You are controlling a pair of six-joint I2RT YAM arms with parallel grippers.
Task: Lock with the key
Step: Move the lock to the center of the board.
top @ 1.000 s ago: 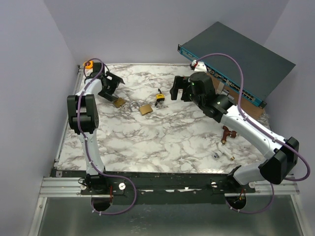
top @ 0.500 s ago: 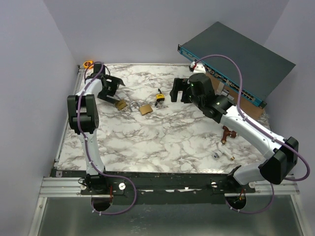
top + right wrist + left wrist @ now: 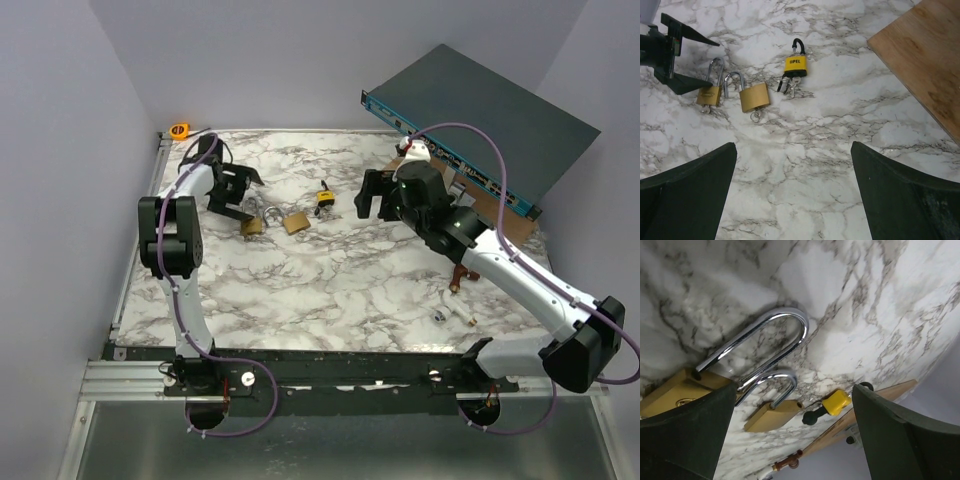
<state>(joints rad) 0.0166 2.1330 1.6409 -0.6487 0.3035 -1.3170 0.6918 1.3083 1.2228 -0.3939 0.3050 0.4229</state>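
Note:
Two brass padlocks lie side by side with shackles open: one at my left gripper, one right of it with a small key ring. A yellow padlock with keys lies further right. My left gripper is open and low over the table. In the left wrist view the first brass padlock lies against my left finger, its shackle between the jaws. My right gripper is open and empty, above bare marble, right of the yellow padlock.
A blue-grey rack unit leans on a wooden board at the back right. A brown fitting and small metal parts lie at the right. An orange object sits at the back left corner.
My left gripper has moved right and nearer, and the first brass padlock has shifted with it toward the second. My right gripper has drawn back to the right, away from the yellow padlock.

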